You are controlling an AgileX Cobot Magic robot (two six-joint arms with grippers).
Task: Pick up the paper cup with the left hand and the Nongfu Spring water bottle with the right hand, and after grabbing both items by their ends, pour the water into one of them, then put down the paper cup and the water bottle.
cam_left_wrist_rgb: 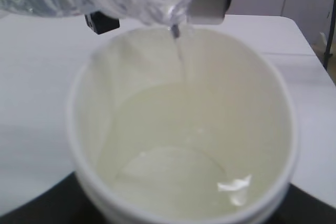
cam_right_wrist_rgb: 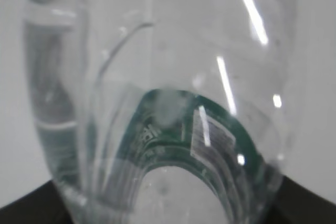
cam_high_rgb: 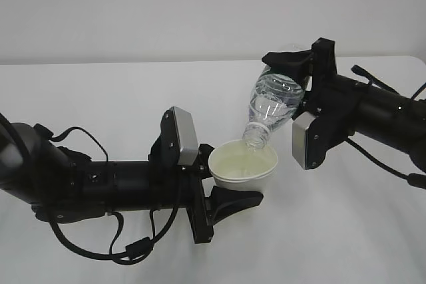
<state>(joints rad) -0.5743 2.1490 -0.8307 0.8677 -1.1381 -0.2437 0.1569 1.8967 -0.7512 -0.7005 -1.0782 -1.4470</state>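
A: Tabletop [cam_high_rgb: 120, 91] first: a broad, plain white matte surface, and neither task item is resting on it. Both are held up in the air above it.

B: Why so high?

A: For pouring, I'd judge. The right hand [cam_high_rgb: 307, 83], a black jointed arm with cables and a grey rectangular block, has its jaws clenched on the base end of the small clear ribbed plastic Nongfu Spring water bottle [cam_high_rgb: 271, 106]. Gripping the bottom leaves the capless neck free, and the bottle is tipped mouth-down toward the left.

B: And the other arm?

A: The left hand [cam_high_rgb: 226, 194], black too, with a similar grey block, comes in low from the left. Its jaws grasp the small white tapered paper cup [cam_high_rgb: 243, 164] around the lower body, keeping it upright with the rolled rim clear, directly under the bottle's mouth. The mouth sits just above the rim, apparently so nothing splashes out.

B: Surfaces?

A: The bottle is glossy and ridged, with bright highlights and a dark green label band [cam_right_wrist_rgb: 157, 129] showing through its wall in the right wrist view. The cup is dull paper, pale yellowish inside.

B: Smallest thing?

A: The water [cam_left_wrist_rgb: 178, 56]: a thin clear thread falling from the neck into a shallow pool at the cup's bottom. Pouring looks under way; setting both down remains.
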